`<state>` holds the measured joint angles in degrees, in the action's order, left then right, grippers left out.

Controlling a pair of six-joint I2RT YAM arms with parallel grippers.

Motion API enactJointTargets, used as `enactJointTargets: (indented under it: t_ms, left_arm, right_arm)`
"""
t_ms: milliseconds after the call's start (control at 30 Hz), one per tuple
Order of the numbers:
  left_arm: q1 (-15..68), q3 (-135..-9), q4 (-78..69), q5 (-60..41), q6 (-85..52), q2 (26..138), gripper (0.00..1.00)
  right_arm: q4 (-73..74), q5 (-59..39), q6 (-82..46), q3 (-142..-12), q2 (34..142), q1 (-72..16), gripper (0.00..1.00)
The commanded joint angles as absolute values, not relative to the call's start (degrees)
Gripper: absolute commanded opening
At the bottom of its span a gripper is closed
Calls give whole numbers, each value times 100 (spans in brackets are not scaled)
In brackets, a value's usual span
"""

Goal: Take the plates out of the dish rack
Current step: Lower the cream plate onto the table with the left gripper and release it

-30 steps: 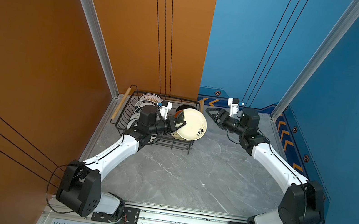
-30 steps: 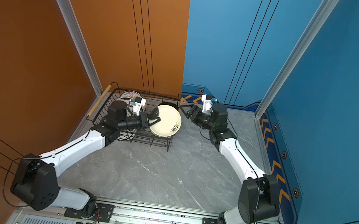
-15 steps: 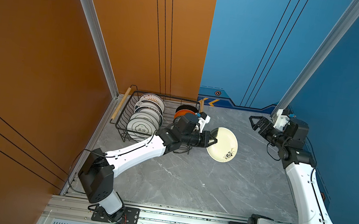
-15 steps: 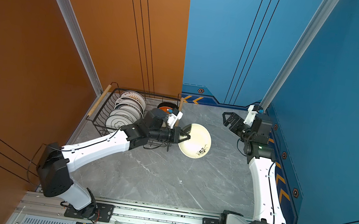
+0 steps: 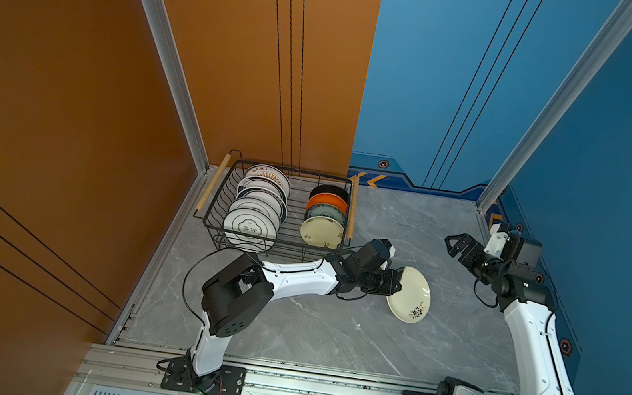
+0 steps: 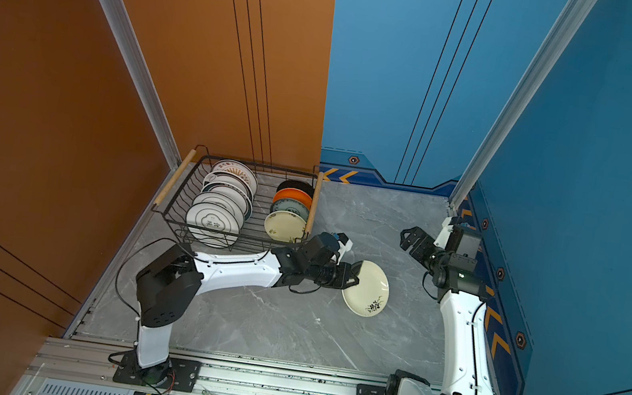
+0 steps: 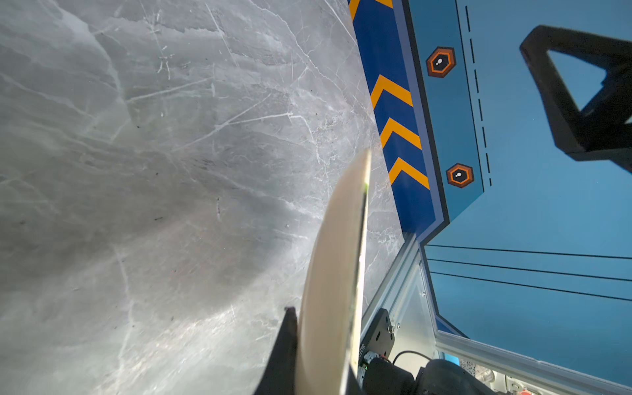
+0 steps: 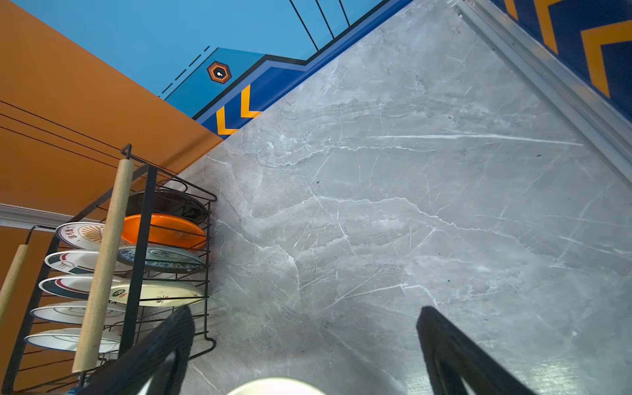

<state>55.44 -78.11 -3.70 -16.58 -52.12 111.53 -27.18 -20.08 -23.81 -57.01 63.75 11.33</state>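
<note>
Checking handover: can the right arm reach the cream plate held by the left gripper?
Probably yes. The right gripper is open, nothing stands on the table between it and the cream plate; the left gripper pinches the opposite rim.

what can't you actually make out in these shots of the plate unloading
- Cream plate: whether its lower rim touches the table; top views look down, the left wrist view cuts it off.
- Left gripper: the finger behind the plate is hidden in both top views.
- Back plates in the dish rack: patterns covered by plates in front.
- Pale round shape, right wrist view: cut off by the frame edge.
</note>
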Motion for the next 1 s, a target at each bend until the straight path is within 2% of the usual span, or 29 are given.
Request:
enactJointTargets:
  t_ms: [0,267,533,967]
  left_arm:
    - [5622,-7811,-880,-1582,-5341,11356,0]
    - [5711,-7704,-1564,-1771,-5496,11897,0]
    - [5814,-7367,-1645,-1609,-5498,11866,0]
    - [5984,-7043,-1706,-1387,-5649,12015,17]
  right_arm:
    - [-2895,-1775,-2244,-5565,6194,1034,100]
    - [-2968,-1547,-2180,-5453,6220,865,100]
    - [-2996,-1455,-2084,-5439,6280,845,100]
    - [-2997,-1591,-1914,-5765,6678,669,100]
